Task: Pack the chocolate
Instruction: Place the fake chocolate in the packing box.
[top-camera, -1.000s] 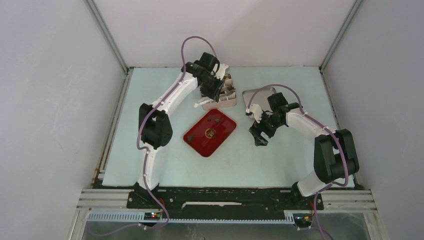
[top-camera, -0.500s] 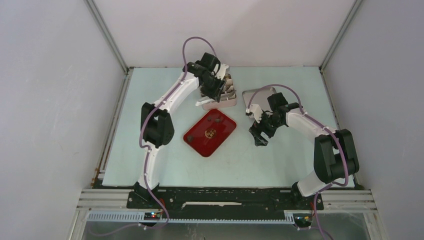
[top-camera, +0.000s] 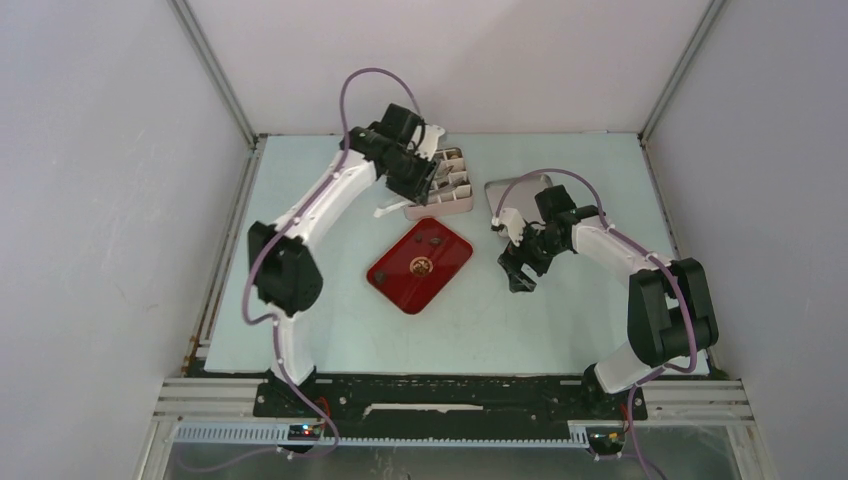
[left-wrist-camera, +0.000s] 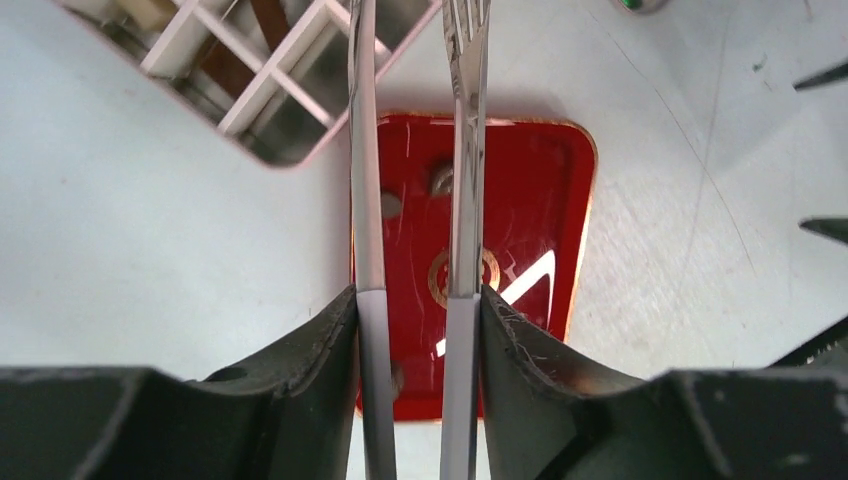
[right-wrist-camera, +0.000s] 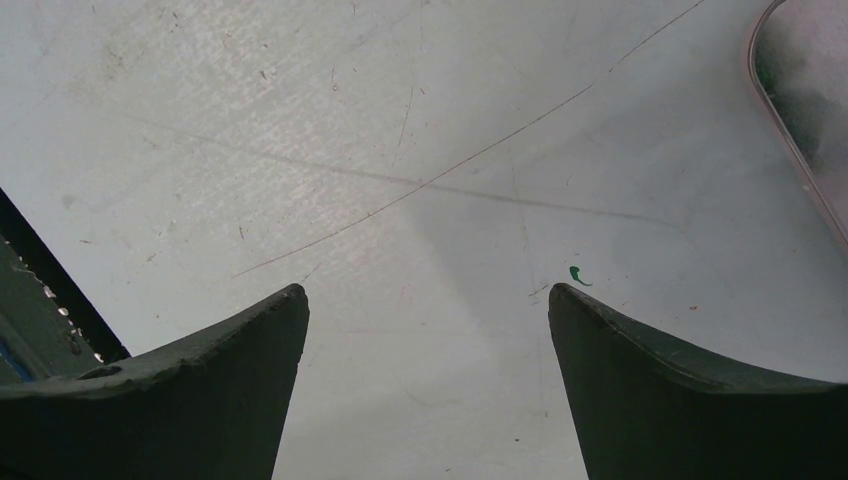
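Tongs (left-wrist-camera: 367, 200) sit clamped in the left gripper (left-wrist-camera: 417, 300), tips toward the divided box (left-wrist-camera: 262, 68) at upper left. Three small dark pieces, probably chocolate (left-wrist-camera: 440, 179), lie on the red tray (left-wrist-camera: 530, 200) at centre. The right gripper (right-wrist-camera: 425, 300) hangs spread wide above the table (right-wrist-camera: 400, 120).

The counter (top-camera: 330, 330) is bare along its whole near edge, wide enough for either hand to cross. The red tray (top-camera: 420, 265) takes up the middle. Between it and my right hand (top-camera: 518, 272) runs a bare strip. That hand's fingers stand wide apart over bare counter, with the lid (top-camera: 505, 190) close behind it. My left arm slants across the left part, and my left hand (top-camera: 412, 182) hangs over the left end of the divided box (top-camera: 452, 188). The tongs (left-wrist-camera: 366, 200) fill the gap between its fingers. Walls close off the back and both sides.
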